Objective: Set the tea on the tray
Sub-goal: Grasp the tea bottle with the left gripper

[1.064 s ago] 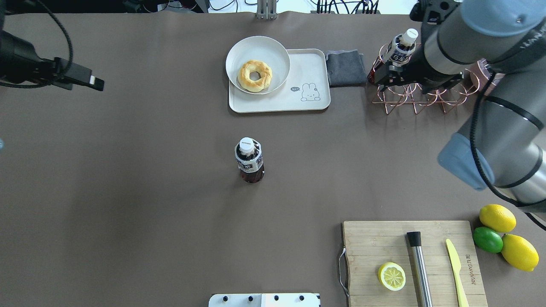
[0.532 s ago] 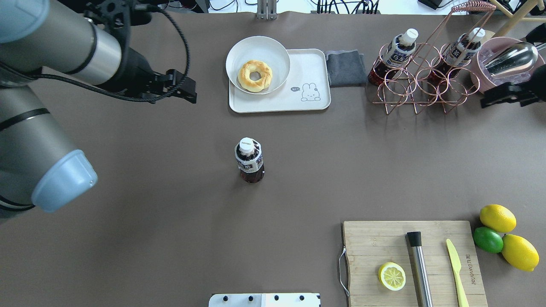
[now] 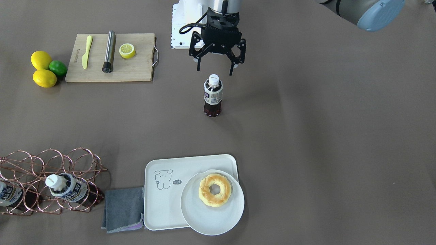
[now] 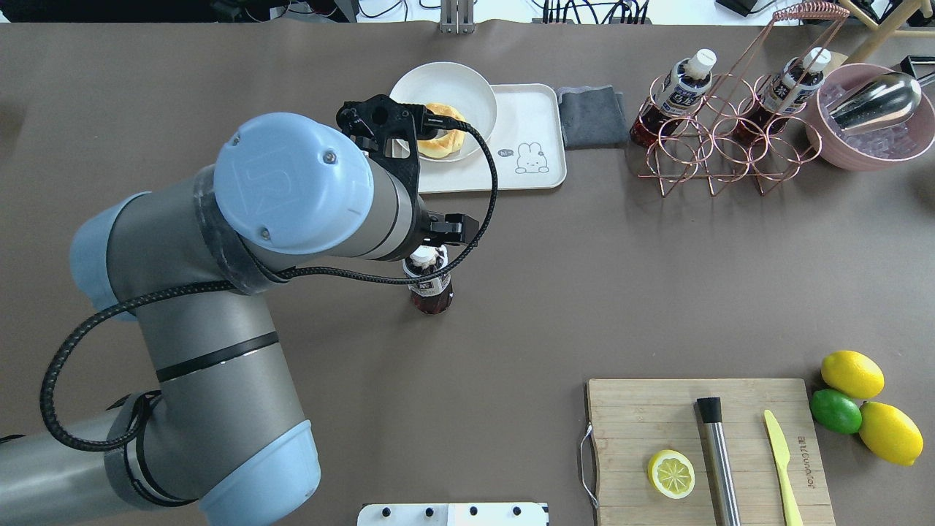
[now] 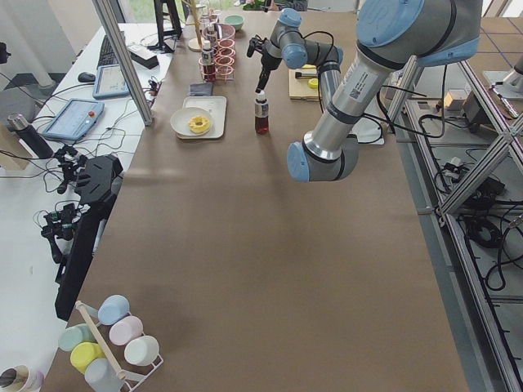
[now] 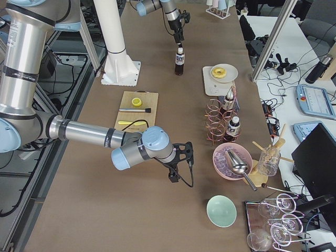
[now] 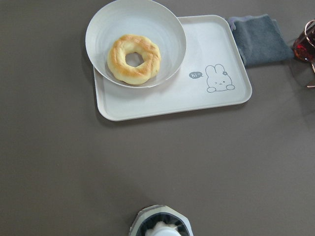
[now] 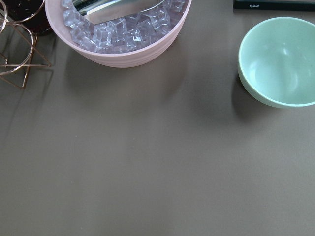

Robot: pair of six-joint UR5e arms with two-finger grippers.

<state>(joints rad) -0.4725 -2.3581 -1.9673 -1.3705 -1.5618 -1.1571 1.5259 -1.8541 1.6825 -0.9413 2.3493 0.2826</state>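
On the brown table [image 4: 657, 277], the left arm [image 4: 292, 197] reaches over the middle, its wrist pointing down at a slant. The tray [image 3: 163, 204] lies at the edge far from the robot. It carries a round white plate [image 3: 211, 219] that overhangs one corner and holds a doughnut [image 3: 215, 190]; the half with the line-drawn animal is bare. The tea [image 3: 213, 97] stands upright on the table near its middle, well apart from the tray, cap on. The left end effector [image 3: 215, 70] hangs directly above the bottle with its fingers spread wide, one tip to either side of the white cap and just above it, touching nothing. The right end effector [image 6: 179, 169] hovers low over bare table at the robot's right end, near a pink bowl of ice [image 6: 233, 160] and a mint-green bowl [image 6: 221, 211]. Its fingers are wide apart.
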